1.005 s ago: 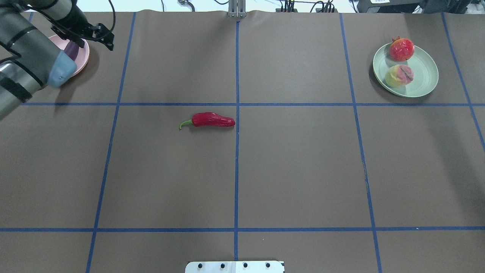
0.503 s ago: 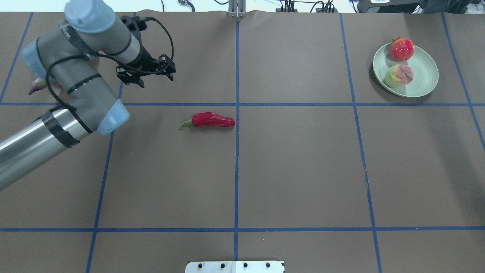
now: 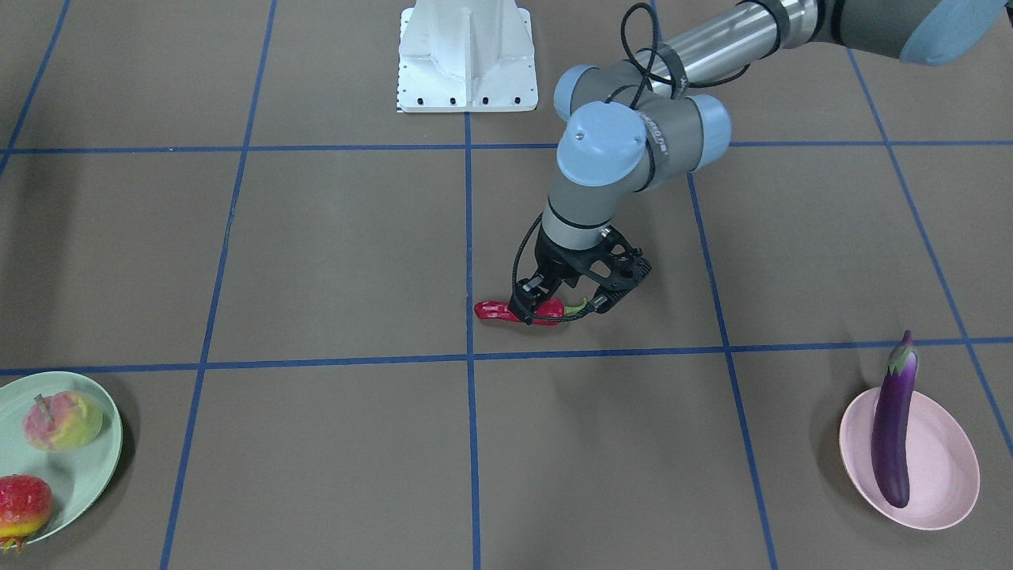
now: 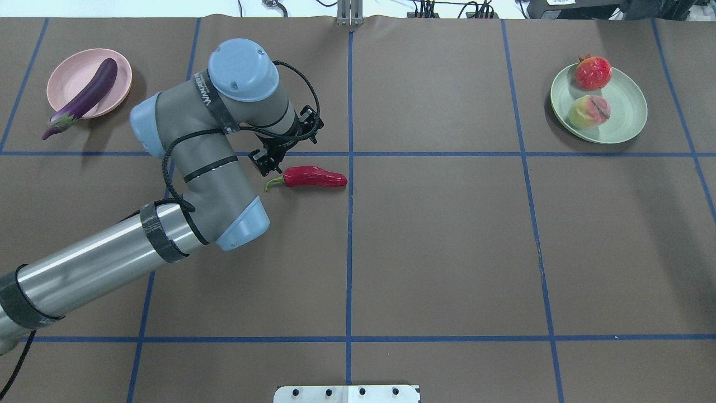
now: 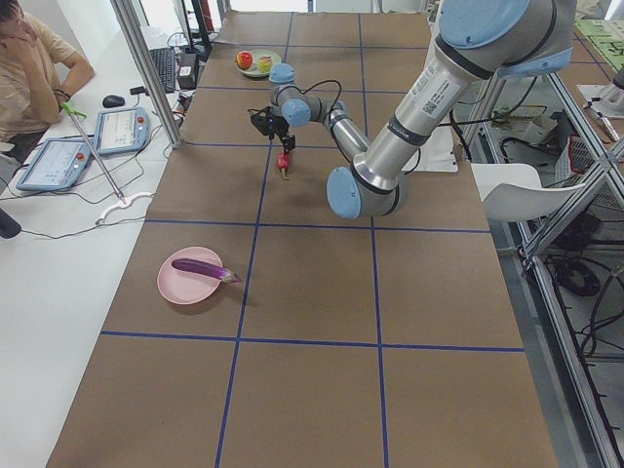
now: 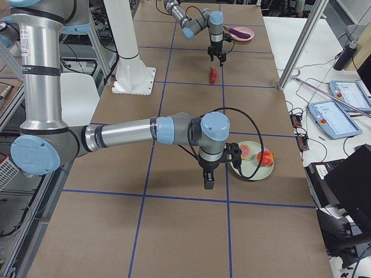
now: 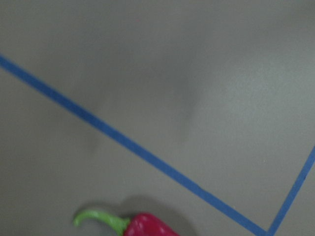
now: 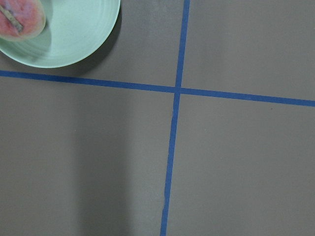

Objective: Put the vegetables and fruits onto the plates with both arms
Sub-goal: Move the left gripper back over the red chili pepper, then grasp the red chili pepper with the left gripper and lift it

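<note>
**Pepper and left gripper before the pickup.** The pepper (image 4: 313,177) lay flat on the table (image 4: 447,252), out in front of the base block (image 3: 467,55) and slightly to its left-arm side, not yet on a plate. Its long axis ran crosswise to the line leading out from the base block. The green stem pointed to the left-arm side, and the blunt tip nearly reached the centre tape line (image 4: 349,252).

The left gripper (image 3: 565,304) hung above the stem end, clear of the table in both side views, with its jaws spread and nothing between them. Its wrist camera caught only the stem and shoulder of the pepper at the lower edge, so the pepper's body lay off-centre from the gripper, toward the tip. The fingers appeared set at a slant to the pepper's length, not squarely across it. The descent would probably need a small shift along the pepper and perhaps a wrist turn.

The left arm (image 4: 212,145) was much the nearer. The right gripper (image 6: 207,183) showed only in the right side view, pointing down; whether it was open or closed could not be told.

The pink plate (image 4: 67,84), far out from the base block on the left-arm side, held the eggplant (image 4: 89,92), whose calyx end overhung the rim toward the base block. The green plate (image 4: 629,115), far out on the right-arm side, held the peach (image 4: 589,112) and, beyond it from the base block, the red fruit (image 4: 593,73).
</note>
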Available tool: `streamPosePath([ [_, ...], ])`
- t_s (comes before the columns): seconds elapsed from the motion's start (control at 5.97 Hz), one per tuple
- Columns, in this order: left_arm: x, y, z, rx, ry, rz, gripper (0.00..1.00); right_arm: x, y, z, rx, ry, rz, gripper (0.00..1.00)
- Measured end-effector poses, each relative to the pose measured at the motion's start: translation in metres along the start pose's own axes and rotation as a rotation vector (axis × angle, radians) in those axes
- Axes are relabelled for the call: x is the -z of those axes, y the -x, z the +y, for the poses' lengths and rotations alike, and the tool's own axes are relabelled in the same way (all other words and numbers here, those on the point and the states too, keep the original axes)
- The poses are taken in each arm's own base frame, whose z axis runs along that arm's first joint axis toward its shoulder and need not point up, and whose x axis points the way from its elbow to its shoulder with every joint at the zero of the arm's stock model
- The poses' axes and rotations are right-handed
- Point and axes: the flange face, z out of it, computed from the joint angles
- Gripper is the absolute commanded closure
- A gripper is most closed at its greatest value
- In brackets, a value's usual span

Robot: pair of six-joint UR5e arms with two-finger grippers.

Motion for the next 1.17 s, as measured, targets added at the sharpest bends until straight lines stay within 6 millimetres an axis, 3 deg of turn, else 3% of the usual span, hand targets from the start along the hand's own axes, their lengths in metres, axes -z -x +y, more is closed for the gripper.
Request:
streamPosePath([
  [0.17,-0.021,-0.012,0.018,0.065,-0.054,-0.032,0.0,0.0,0.0,0.0,0.001,0.0,0.0,0.0],
  [0.34,-0.039,-0.02,0.022,0.099,-0.093,-0.058,0.0,0.0,0.0,0.0,0.0,0.0,0.0,0.0],
  [1.01,-0.057,-0.016,0.029,0.099,-0.111,-0.093,0.02,0.0,0.0,0.0,0.0,0.0,0.0,0.0],
  [1.17,-0.06,-0.014,0.033,0.095,-0.108,-0.098,0.21,0.0,0.0,0.0,0.001,0.0,0.0,0.0],
])
